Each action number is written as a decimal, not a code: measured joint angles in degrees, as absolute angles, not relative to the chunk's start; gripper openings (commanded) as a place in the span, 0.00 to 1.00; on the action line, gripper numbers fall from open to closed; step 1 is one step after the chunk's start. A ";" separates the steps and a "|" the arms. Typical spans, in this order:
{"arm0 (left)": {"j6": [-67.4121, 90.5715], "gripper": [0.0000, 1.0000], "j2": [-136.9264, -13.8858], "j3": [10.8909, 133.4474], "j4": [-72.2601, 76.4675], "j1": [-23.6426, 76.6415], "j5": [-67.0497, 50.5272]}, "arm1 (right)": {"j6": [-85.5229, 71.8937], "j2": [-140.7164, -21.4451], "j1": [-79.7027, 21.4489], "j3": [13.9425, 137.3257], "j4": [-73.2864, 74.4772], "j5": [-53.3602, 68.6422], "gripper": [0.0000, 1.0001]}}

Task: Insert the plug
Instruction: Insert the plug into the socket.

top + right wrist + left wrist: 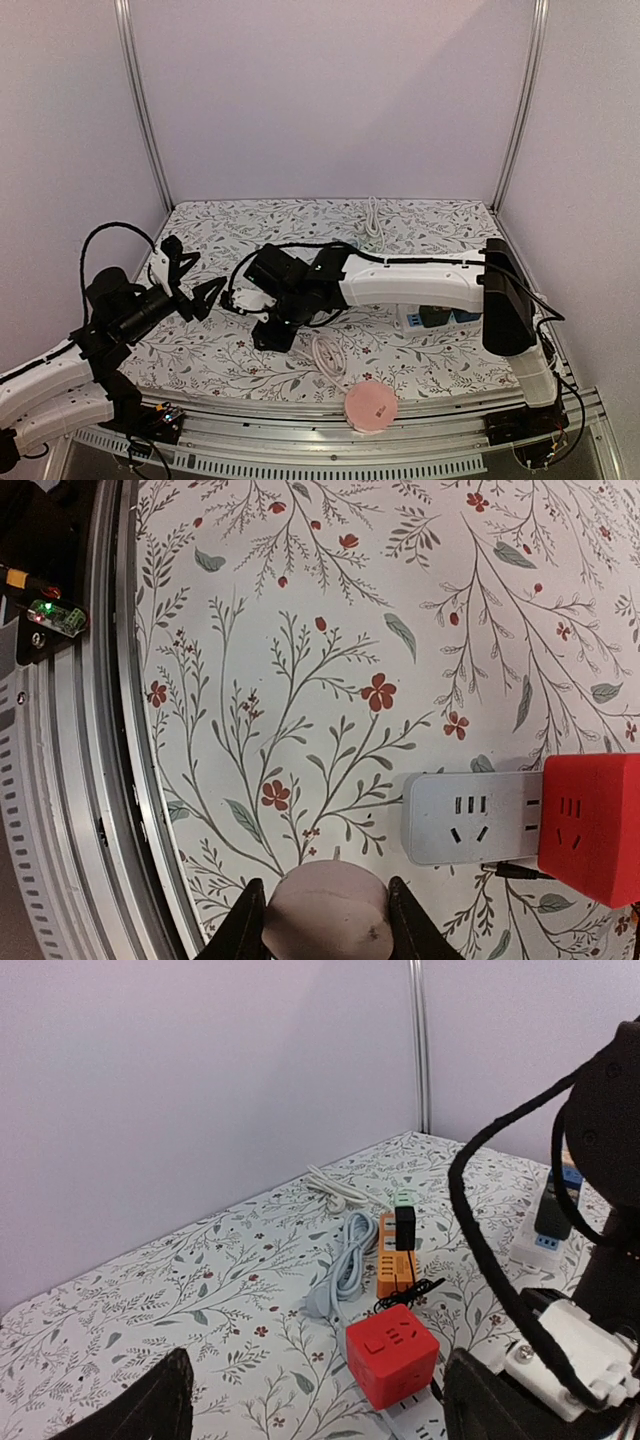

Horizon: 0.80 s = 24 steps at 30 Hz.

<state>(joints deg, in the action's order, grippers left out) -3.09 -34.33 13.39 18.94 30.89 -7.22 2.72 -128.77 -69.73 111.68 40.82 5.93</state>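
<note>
Overhead and wrist views of a two-arm rig at a floral-patterned surface (300, 225). The right gripper (322, 895) appeared at the bottom centre of its wrist view, jaws clenched on the plug (325, 925), of which only a rounded, dull-pink back was visible; its prongs could not be seen. The plug lay in the frame just left of and below the near end of a white power strip (465, 820), apart from it, with empty sockets facing the camera. A red cube socket (590, 825) covered the strip's right end at the frame edge, and an aluminium rail (70, 780) ran down the left side. In the overhead view the right arm reached from the lower right across the centre, hiding the strip beneath its wrist. The left gripper (193, 272) was at centre left, jaws released and spread wide, grasping nothing. Its wrist view showed, at mid-frame, an orange power strip (395, 1265) with a black adapter (404, 1227) seated in it, and a coiled white cable (345, 1265) just left of that strip. A second white strip (435, 318) carrying blue plugs lay right of centre, partly under the right forearm. A pink disc (370, 405) rested at the near rail, bottom centre.
</note>
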 measured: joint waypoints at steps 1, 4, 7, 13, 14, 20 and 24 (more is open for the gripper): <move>-3.25 0.85 -34.35 13.23 19.31 30.85 -6.90 | 2.94 -128.90 -69.45 111.90 40.10 5.91 0.00; -3.53 0.85 -34.46 13.10 20.10 30.83 -6.22 | 3.44 -129.58 -68.27 112.84 38.72 5.65 0.00; -3.92 0.85 -34.50 13.10 20.91 30.68 -5.43 | 4.29 -131.39 -66.87 114.89 38.00 5.67 0.00; -5.19 0.85 -34.52 13.10 21.61 30.35 -3.49 | 5.28 -135.44 -65.71 118.65 39.38 6.15 0.00; -5.61 0.85 -34.57 13.10 21.76 30.24 -2.96 | 5.43 -136.07 -65.67 119.50 40.05 6.11 0.00; -7.05 0.85 -35.20 12.97 22.04 28.99 0.89 | 7.07 -137.45 -65.71 122.74 45.08 5.04 0.00; -7.60 0.85 -35.66 12.27 22.24 27.53 2.00 | 8.08 -137.45 -65.71 123.55 47.86 4.82 0.00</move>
<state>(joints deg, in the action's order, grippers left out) -7.60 -35.66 12.27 22.24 27.53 2.00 8.08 -137.45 -65.71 123.55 47.86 4.82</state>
